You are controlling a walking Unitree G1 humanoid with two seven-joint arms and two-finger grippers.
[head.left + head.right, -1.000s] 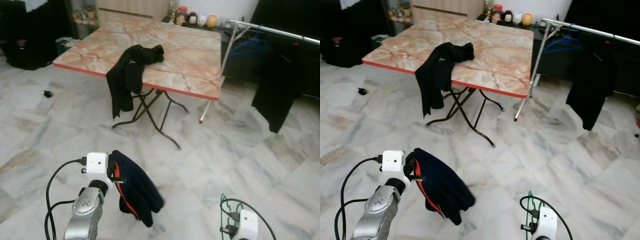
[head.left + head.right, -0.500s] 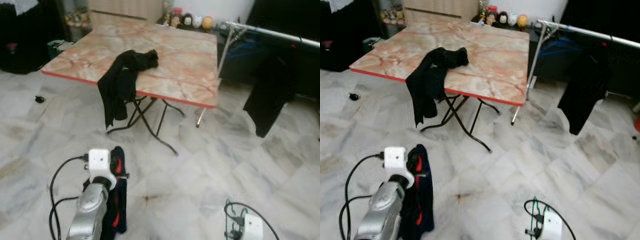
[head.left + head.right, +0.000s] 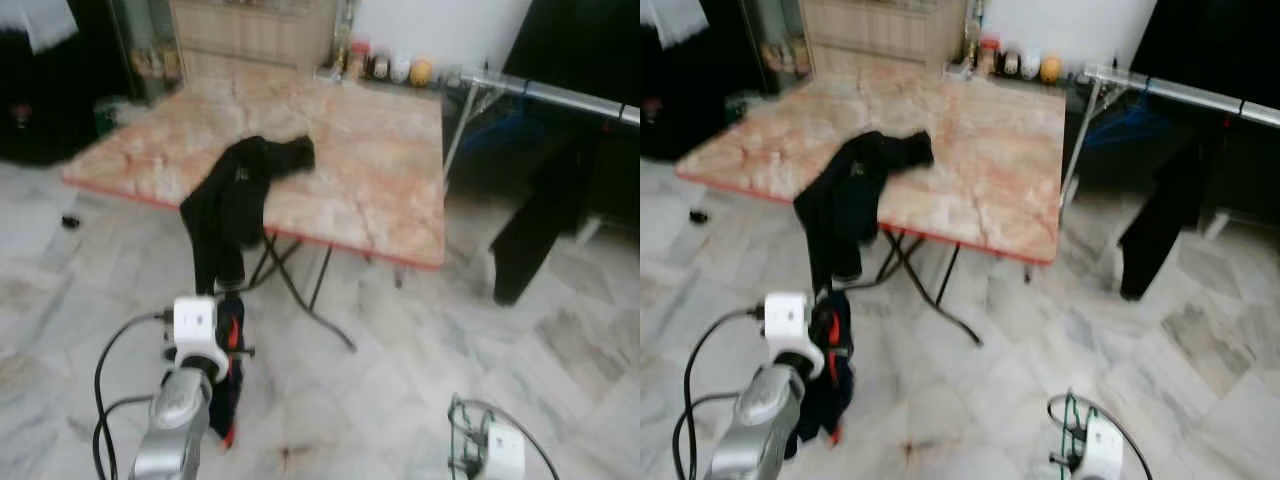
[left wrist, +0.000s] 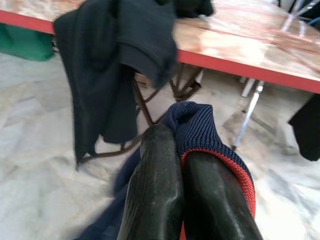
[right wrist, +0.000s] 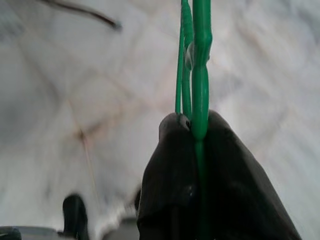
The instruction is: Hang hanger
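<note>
The right tool (image 5: 197, 132) is clamped on the green hanger (image 5: 196, 60); the left tool (image 4: 180, 160) pinches a navy garment (image 4: 210, 135) dangling below it. The rail (image 3: 560, 95) is well ahead, to the right of the bench (image 3: 380, 170); walking may swing the garment loose.

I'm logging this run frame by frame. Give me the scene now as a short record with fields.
left gripper: shut on navy garment with red trim
right gripper: shut on green hanger
table: marble-patterned top, red edge, folding legs
on table: black garment draped over the near edge
rack: to the robot's right, dark cloth hanging from it
floor: pale marble tiles
</note>
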